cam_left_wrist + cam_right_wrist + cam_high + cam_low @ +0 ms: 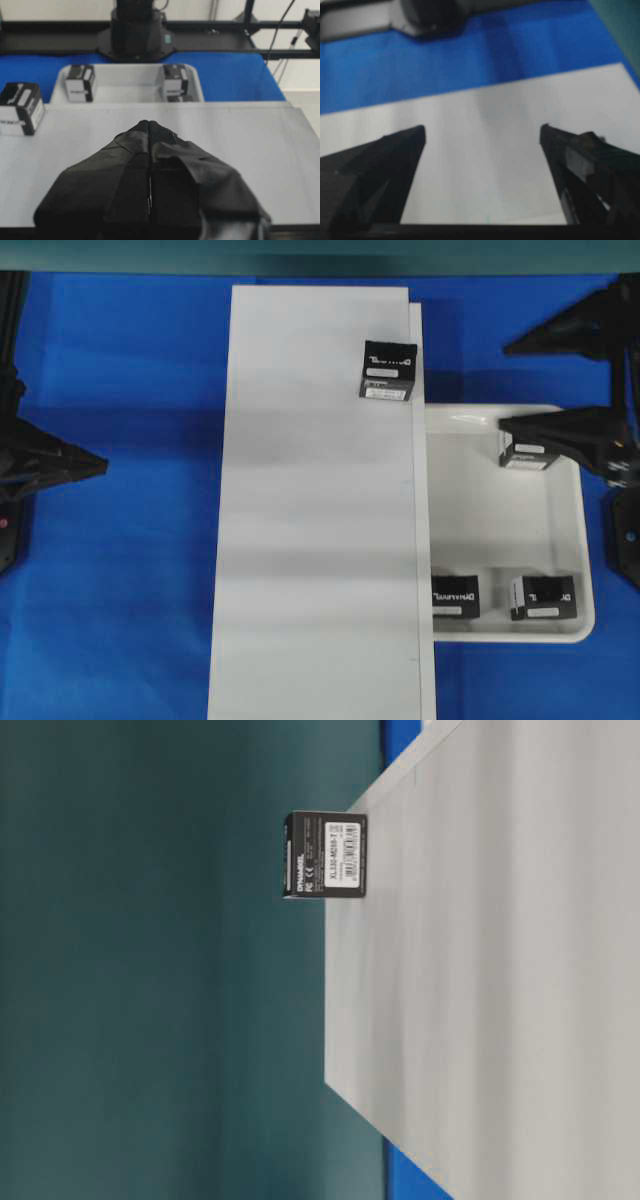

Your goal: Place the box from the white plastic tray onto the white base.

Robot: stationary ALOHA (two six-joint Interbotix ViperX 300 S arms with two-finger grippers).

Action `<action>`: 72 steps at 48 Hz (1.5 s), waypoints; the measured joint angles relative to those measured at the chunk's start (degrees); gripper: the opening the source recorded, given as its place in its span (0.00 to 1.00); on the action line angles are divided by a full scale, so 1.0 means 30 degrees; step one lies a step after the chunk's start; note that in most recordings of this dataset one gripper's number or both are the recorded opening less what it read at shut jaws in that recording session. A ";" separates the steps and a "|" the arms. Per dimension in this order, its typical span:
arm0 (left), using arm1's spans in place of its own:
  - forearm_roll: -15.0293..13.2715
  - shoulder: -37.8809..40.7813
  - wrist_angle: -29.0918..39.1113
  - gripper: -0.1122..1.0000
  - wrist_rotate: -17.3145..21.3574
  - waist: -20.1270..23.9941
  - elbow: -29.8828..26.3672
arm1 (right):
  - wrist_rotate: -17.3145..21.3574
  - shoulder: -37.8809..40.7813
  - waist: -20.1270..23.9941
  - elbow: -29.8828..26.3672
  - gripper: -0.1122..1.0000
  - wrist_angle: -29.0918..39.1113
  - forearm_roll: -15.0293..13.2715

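One black box with white lettering stands on the long white base, near its far right edge. The table-level view shows this box at the edge of the base. The white plastic tray holds three more black boxes. My right gripper is open wide at the tray's far end, and its near finger overlaps the far box in the tray. Nothing lies between its fingers. My left gripper is shut and empty, left of the base.
Blue cloth covers the table around the base and tray. In the left wrist view the placed box is at far left and the tray lies beyond the base. Dark arm mounts stand at both sides.
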 measured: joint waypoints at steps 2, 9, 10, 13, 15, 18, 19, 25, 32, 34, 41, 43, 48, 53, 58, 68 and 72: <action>-0.0029 -0.0029 0.0029 0.03 0.0000 0.0059 0.0029 | 0.0029 -0.0527 0.0059 0.0381 0.99 -0.0029 0.0000; 0.0000 -0.0088 0.0029 0.03 0.0000 0.0176 0.0029 | 0.0000 -0.2637 0.0117 0.1758 0.99 -0.0029 0.0000; -0.0029 -0.0117 0.0029 0.03 0.0000 0.0176 0.0029 | 0.0000 -0.2871 0.0117 0.1904 0.99 -0.0059 0.0000; 0.0000 -0.0146 0.0029 0.03 -0.0029 0.0176 0.0000 | 0.0000 -0.3691 0.0146 0.2432 0.99 -0.0059 0.0000; 0.0000 -0.0205 0.0029 0.03 0.0000 0.0176 0.0029 | 0.0000 -0.4131 0.0146 0.2725 0.99 -0.0029 0.0000; -0.0029 -0.0264 0.0000 0.03 0.0000 0.0205 0.0000 | 0.0029 -0.4775 0.0176 0.3135 0.99 -0.0059 0.0000; -0.0029 -0.0293 0.0029 0.03 0.0000 0.0176 0.0000 | 0.0000 -0.4980 0.0176 0.3252 0.99 -0.0059 0.0000; -0.0029 -0.0381 0.0029 0.03 0.0000 0.0176 0.0000 | 0.0000 -0.5684 0.0176 0.3721 0.99 -0.0029 0.0000; -0.0029 -0.0352 0.0029 0.03 0.0000 0.0205 0.0000 | 0.0000 -0.5859 0.0176 0.3926 0.99 0.0029 0.0000; -0.0029 -0.0381 0.0029 0.03 0.0000 0.0205 0.0000 | 0.0029 -0.5859 0.0205 0.3955 0.99 0.0029 0.0000; 0.0000 -0.0352 0.0029 0.03 0.0000 0.0176 0.0000 | 0.0029 -0.5859 0.0205 0.4014 0.99 0.0059 0.0000; -0.0029 -0.0381 0.0029 0.03 0.0000 0.0205 -0.0029 | 0.0029 -0.5859 0.0176 0.4014 0.99 0.0059 0.0000; -0.0029 -0.0352 0.0029 0.03 0.0000 0.0205 0.0000 | 0.0000 -0.5859 0.0205 0.4043 0.99 0.0059 0.0000; -0.0029 -0.0352 0.0029 0.03 0.0000 0.0205 -0.0029 | 0.0029 -0.5859 0.0205 0.4072 0.99 0.0059 0.0000; 0.0000 -0.0352 0.0029 0.03 0.0000 0.0205 -0.0029 | 0.0029 -0.5889 0.0176 0.4189 0.99 0.0029 0.0000; 0.0000 -0.0352 0.0029 0.03 0.0000 0.0234 0.0000 | 0.0088 -0.5859 0.0176 0.4307 0.99 0.0029 0.0000; 0.0000 -0.0322 0.0029 0.03 0.0000 0.0234 -0.0029 | 0.0088 -0.5889 0.0176 0.4307 0.99 0.0029 0.0000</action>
